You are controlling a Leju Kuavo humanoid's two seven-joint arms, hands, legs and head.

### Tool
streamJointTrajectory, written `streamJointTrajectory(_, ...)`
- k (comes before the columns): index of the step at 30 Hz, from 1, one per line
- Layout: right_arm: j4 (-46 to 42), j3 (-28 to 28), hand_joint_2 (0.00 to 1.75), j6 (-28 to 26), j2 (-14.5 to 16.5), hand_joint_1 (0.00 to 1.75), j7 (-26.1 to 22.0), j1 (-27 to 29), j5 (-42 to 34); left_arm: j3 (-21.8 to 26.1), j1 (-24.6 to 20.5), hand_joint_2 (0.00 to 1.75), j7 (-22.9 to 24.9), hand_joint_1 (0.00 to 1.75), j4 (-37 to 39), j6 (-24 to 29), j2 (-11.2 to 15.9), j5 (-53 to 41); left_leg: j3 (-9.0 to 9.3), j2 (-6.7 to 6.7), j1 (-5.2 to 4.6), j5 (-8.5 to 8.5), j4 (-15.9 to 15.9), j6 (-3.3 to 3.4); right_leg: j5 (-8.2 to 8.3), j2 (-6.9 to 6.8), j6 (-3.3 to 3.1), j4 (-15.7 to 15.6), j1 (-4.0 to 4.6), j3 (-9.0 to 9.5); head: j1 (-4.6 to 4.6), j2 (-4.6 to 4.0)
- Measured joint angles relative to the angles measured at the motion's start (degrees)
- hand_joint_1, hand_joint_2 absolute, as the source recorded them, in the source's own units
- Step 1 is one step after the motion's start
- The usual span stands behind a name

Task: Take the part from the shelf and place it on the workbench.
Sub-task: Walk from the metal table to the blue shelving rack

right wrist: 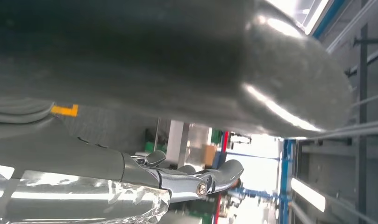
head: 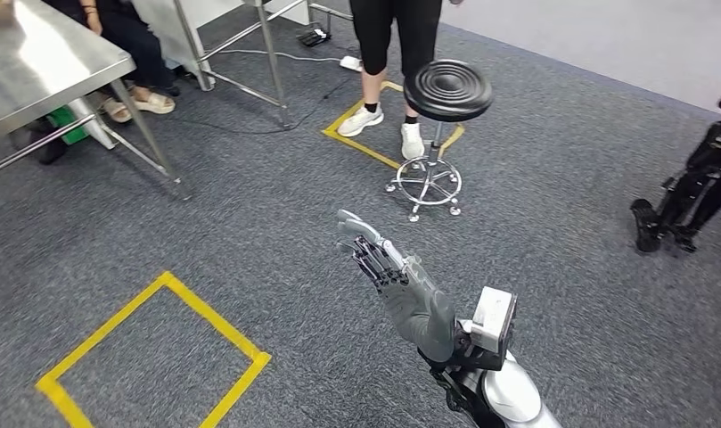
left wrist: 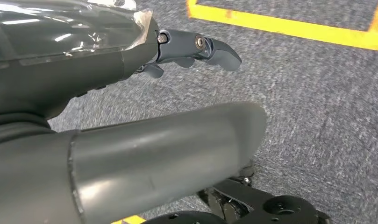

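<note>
Above the grey carpet floor (head: 249,232), on the near side of the black round-seated stool with its chrome wheeled base (head: 446,94), my right hand (head: 388,272) reaches forward from its silver arm, palm facing inward, its fingers (head: 361,245) stretched out nearly straight and apart. It is open and holds nothing; nothing touches it. In the right wrist view the same hand (right wrist: 177,179) shows its fingers extended with bare air between them and the thick thumb, and a blurred hall of blue frames and bright lights lies beyond.

My left hand (left wrist: 131,93) appears in the left wrist view, hanging over the carpet. Its dark fingers (left wrist: 201,49) lie straight out and the grey thumb juts beside them, well apart; it too is open and grips nothing. A yellow tape line (left wrist: 289,25) crosses the carpet beyond the fingertips.

I cannot tell where the part is; I cannot make it out in either hand or on the floor around the stool.

To the left of the stool and nearer me, a square of yellow tape (head: 151,357) marks the carpet. Farther left of the stool stands a stainless steel table with a bare shiny tabletop (head: 45,62), with a seated person's legs and sandals (head: 143,98) beside it. Just behind the stool a standing person in dark trousers and white shoes (head: 388,116) has feet at a second yellow tape outline (head: 361,143). Far to the right of the stool a black legged machine (head: 695,187) rests on the carpet.
</note>
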Motion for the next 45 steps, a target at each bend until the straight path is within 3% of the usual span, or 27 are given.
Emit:
streamJointTrajectory(2,0.11,0.00,0.00,0.03,0.01,0.00,0.00,-0.13,-0.13,0.00,0.02,0.00,0.11,0.00,0.00,0.08,0.05,0.04,3.00,-2.30,0.32,3.37,-7.15,0.16,-0.13,1.44,0.25,0.36,0.20,-0.10,0.02,0.00)
streamJointTrajectory(4,0.19,0.01,0.00,0.04,0.01,0.00,-0.01,-0.32,-0.19,0.00,0.05,0.00,0.29,0.00,-0.01,0.15,0.07,0.08,4.45,-3.87,0.25,4.09,-10.54,0.49,-0.11,2.69,0.92,0.61,0.34,-0.58,0.15,0.00)
streamJointTrajectory(6,0.21,0.00,0.00,0.05,-0.02,0.00,-0.01,-0.38,-0.23,0.00,0.05,0.00,0.38,0.00,-0.05,0.20,0.00,0.08,4.81,-2.79,-0.04,4.16,-10.94,1.27,0.21,3.72,1.80,0.41,0.21,-1.02,0.25,0.00)
streamJointTrajectory(8,0.21,-0.04,0.00,0.05,-0.09,0.00,-0.02,-0.48,-0.25,0.00,-0.02,0.00,0.37,0.00,-0.14,0.30,0.00,0.11,5.33,-1.44,-0.01,4.61,-11.52,2.24,-0.31,2.06,2.24,1.61,0.30,-1.97,0.41,0.00)
streamJointTrajectory(10,0.23,-0.04,0.00,0.06,-0.13,0.00,-0.02,-0.66,-0.25,0.01,0.03,0.00,0.36,0.00,-0.17,0.42,0.07,0.19,5.59,0.06,-0.10,4.82,-11.87,2.81,-2.82,-1.25,2.10,7.36,0.42,-5.00,0.69,0.00)
streamJointTrajectory(12,0.33,0.00,0.00,0.06,-0.16,0.00,-0.02,-0.69,-0.25,0.01,0.17,0.00,0.37,0.00,-0.17,0.48,0.08,0.25,5.56,1.71,-0.28,4.73,-11.87,2.98,-5.38,-2.67,2.15,14.72,0.31,-8.85,0.82,0.00)
streamJointTrajectory(13,0.39,0.01,0.00,0.06,-0.18,0.00,-0.02,-0.65,-0.26,0.00,0.21,0.00,0.37,0.00,-0.17,0.50,0.07,0.26,5.58,2.51,-0.31,4.66,-11.87,2.97,-5.62,-2.90,2.42,16.23,0.22,-9.67,0.84,0.00)
streamJointTrajectory(14,0.45,0.02,0.00,0.06,-0.20,0.00,-0.02,-0.64,-0.27,0.00,0.22,0.00,0.38,0.00,-0.17,0.55,0.06,0.28,5.64,3.25,-0.31,4.57,-11.86,2.92,-5.04,-3.14,2.82,15.46,0.15,-9.30,0.85,0.00)
streamJointTrajectory(16,0.50,0.02,0.00,0.13,-0.21,0.00,-0.02,-0.70,-0.30,0.01,0.19,0.00,0.37,0.00,-0.17,0.63,0.01,0.37,5.96,4.52,-0.34,4.31,-11.86,2.61,-2.41,-4.88,3.58,8.24,0.11,-5.34,0.86,0.00)
streamJointTrajectory(18,0.50,0.03,0.00,0.33,-0.16,0.00,-0.01,-0.81,-0.43,0.01,0.23,0.00,0.36,0.00,-0.17,0.68,-0.02,0.43,6.44,5.59,-0.71,3.83,-11.84,1.98,-0.45,-7.60,3.28,1.84,0.56,-1.57,0.85,0.00)
streamJointTrajectory(19,0.50,0.03,0.00,0.43,-0.14,0.00,-0.01,-0.85,-0.51,0.00,0.26,0.00,0.36,0.00,-0.17,0.69,-0.02,0.43,6.70,6.14,-0.91,3.62,-11.87,1.67,-0.10,-8.28,2.82,0.61,0.81,-0.84,0.83,0.00)
streamJointTrajectory(21,0.50,0.03,0.00,0.54,-0.14,0.00,0.02,-0.83,-0.64,0.00,0.24,0.00,0.37,0.00,-0.19,0.71,-0.03,0.43,7.26,7.39,-1.00,3.34,-12.14,1.12,0.12,-7.21,1.91,0.38,1.03,-0.88,0.76,0.00)
streamJointTrajectory(22,0.50,0.03,0.00,0.55,-0.11,0.00,0.03,-0.77,-0.66,0.00,0.16,0.00,0.38,0.00,-0.21,0.71,-0.01,0.42,7.35,7.29,-0.87,3.04,-12.04,0.82,0.26,-6.47,1.55,0.25,0.72,-0.86,0.72,0.00)
streamJointTrajectory(24,0.48,0.03,0.00,0.57,0.00,0.00,0.05,-0.72,-0.67,0.00,0.06,0.00,0.44,0.00,-0.27,0.71,0.01,0.40,6.25,4.86,-0.61,1.05,-9.34,0.41,0.46,-5.04,0.66,-0.03,0.09,-0.73,0.50,0.00)
streamJointTrajectory(26,0.49,0.08,0.00,0.63,0.13,0.00,0.07,-0.62,-0.68,0.00,0.17,0.00,0.62,0.00,-0.28,0.73,0.00,0.37,2.80,1.60,-0.49,-2.54,-2.29,0.36,0.48,-3.61,-0.11,-0.08,-0.01,-0.71,0.29,0.00)
streamJointTrajectory(28,0.52,0.13,0.00,0.69,0.17,0.00,0.08,-0.40,-0.68,0.00,0.37,0.00,0.73,0.00,-0.28,0.80,0.01,0.34,-0.44,0.53,-0.47,-4.15,3.36,0.34,0.50,-2.04,-0.44,-0.06,0.23,-0.71,0.25,0.00)
streamJointTrajectory(29,0.53,0.13,0.00,0.71,0.17,0.00,0.09,-0.32,-0.68,0.00,0.43,0.00,0.73,0.00,-0.28,0.84,0.02,0.34,-0.80,0.40,-0.42,-3.29,3.36,0.33,0.52,-1.22,-0.47,-0.03,0.29,-0.68,0.24,0.00)
streamJointTrajectory(31,0.54,0.13,0.00,0.74,0.17,0.00,0.09,-0.28,-0.68,0.00,0.44,0.00,0.73,0.00,-0.28,0.88,0.04,0.34,1.30,-0.35,-0.12,0.70,-2.14,0.29,0.51,0.32,-0.40,0.16,0.25,-0.63,0.22,0.00)
streamJointTrajectory(33,0.54,0.13,0.00,0.78,0.18,0.00,0.11,-0.31,-0.68,0.00,0.42,0.00,0.73,0.00,-0.28,0.90,0.03,0.34,3.99,-3.09,0.31,3.23,-8.36,0.23,0.40,1.66,0.03,0.66,0.45,-0.97,0.27,0.00)
streamJointTrajectory(35,0.54,0.11,0.00,0.85,0.19,0.00,0.16,-0.32,-0.67,0.00,0.43,0.00,0.74,0.00,-0.28,0.93,-0.01,0.34,4.82,-4.41,0.18,3.36,-10.34,0.66,0.54,2.90,0.88,0.81,0.55,-1.52,0.33,0.00)
streamJointTrajectory(37,0.54,0.08,0.00,0.91,0.20,0.00,0.18,-0.30,-0.66,0.00,0.41,0.00,0.75,0.00,-0.29,0.98,-0.03,0.34,5.10,-3.23,-0.19,3.57,-10.45,1.42,0.90,4.01,1.67,0.53,0.35,-1.88,0.34,0.00)
streamJointTrajectory(38,0.54,0.05,0.00,0.91,0.19,0.00,0.19,-0.28,-0.66,0.00,0.37,0.00,0.75,0.00,-0.29,1.00,-0.06,0.34,5.31,-2.62,-0.20,3.77,-10.65,1.81,0.93,3.92,1.93,0.70,0.29,-2.10,0.34,0.00)
streamJointTrajectory(40,0.54,0.00,0.00,0.90,0.19,0.00,0.19,-0.35,-0.67,0.00,0.32,0.00,0.75,0.00,-0.31,1.05,-0.02,0.34,5.71,-1.34,-0.15,4.13,-11.18,2.58,-0.24,1.36,1.94,3.31,0.53,-3.59,0.57,0.00)
streamJointTrajectory(42,0.54,-0.02,0.00,0.89,0.19,0.00,0.18,-0.37,-0.68,0.00,0.38,0.00,0.75,0.00,-0.31,1.12,0.08,0.34,5.90,0.25,-0.39,4.24,-11.46,3.16,-2.92,-1.74,1.58,10.08,0.64,-7.06,0.78,0.00)
streamJointTrajectory(44,0.57,-0.02,0.00,0.88,0.13,0.00,0.17,-0.19,-0.68,0.00,0.44,0.00,0.75,0.00,-0.31,1.15,0.10,0.34,5.91,1.88,-0.63,4.13,-11.46,3.33,-4.76,-2.70,1.61,16.39,0.38,-10.36,0.81,0.00)
streamJointTrajectory(45,0.59,-0.02,0.00,0.87,0.10,0.00,0.17,-0.10,-0.68,0.00,0.43,0.00,0.75,0.00,-0.31,1.14,0.10,0.34,5.95,2.66,-0.70,4.04,-11.46,3.34,-4.64,-2.94,1.90,17.00,0.24,-10.71,0.82,0.00)
